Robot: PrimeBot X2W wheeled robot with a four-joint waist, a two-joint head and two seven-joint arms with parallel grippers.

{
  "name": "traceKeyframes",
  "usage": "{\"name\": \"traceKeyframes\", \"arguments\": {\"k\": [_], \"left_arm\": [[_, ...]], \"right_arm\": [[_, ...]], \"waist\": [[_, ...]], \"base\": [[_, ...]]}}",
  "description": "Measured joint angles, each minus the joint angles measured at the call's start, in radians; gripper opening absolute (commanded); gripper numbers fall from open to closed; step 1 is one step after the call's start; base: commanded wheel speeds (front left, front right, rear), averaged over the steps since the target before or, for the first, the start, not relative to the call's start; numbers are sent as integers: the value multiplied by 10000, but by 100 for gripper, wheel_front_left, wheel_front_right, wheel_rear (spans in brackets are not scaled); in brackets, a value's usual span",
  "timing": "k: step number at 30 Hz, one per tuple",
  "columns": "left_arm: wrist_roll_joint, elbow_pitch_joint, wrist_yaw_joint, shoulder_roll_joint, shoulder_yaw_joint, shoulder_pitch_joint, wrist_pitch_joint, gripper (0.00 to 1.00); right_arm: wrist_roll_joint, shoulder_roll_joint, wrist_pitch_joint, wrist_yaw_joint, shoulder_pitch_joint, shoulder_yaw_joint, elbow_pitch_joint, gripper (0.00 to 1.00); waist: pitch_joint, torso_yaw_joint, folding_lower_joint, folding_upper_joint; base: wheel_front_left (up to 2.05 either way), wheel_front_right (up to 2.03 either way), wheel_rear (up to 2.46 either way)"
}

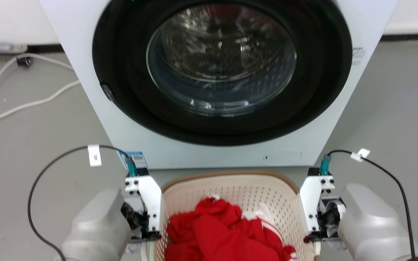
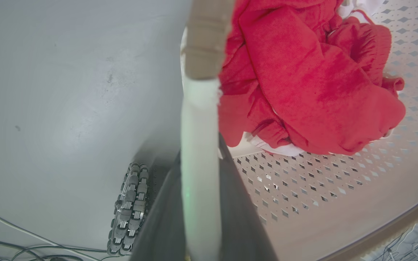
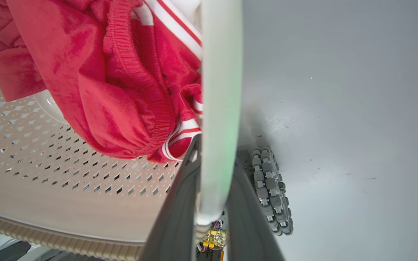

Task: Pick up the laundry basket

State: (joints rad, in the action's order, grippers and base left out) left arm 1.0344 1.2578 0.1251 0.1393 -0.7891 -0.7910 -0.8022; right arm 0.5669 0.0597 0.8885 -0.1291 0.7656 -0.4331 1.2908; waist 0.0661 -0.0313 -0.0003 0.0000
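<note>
Behind: white front-loading washing machine.
Before it: cream perforated plastic laundry basket.
In basket: crumpled red clothes.
Flanking basket: left gripper, right gripper.

The washing machine stands just behind the laundry basket, closing that side; bare floor lies open on both flanks, loose cables farther left.

The white side handle of the laundry basket is clasped between the two dark fingers of the right gripper. A red garment with white stripes is heaped against the perforated cream wall. A roller-studded wheel is seen on the grey floor.
</note>
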Motion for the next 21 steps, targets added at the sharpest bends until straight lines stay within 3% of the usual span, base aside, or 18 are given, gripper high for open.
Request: {"name": "traceKeyframes", "arguments": {"k": [13, 21], "left_arm": [[265, 150, 0, -240, -86, 1054, -50, 0], [341, 176, -2, -278, -153, 1261, 13, 0]], "right_arm": [[-1016, -40, 173, -2, -1015, 980, 4, 0], [-825, -27, 100, -2, -1290, 920, 2, 0]], "waist": [[-1117, 64, 0, 0], [-1366, 156, 1, 0]], "base": [[0, 0, 0], [0, 0, 0]]}}
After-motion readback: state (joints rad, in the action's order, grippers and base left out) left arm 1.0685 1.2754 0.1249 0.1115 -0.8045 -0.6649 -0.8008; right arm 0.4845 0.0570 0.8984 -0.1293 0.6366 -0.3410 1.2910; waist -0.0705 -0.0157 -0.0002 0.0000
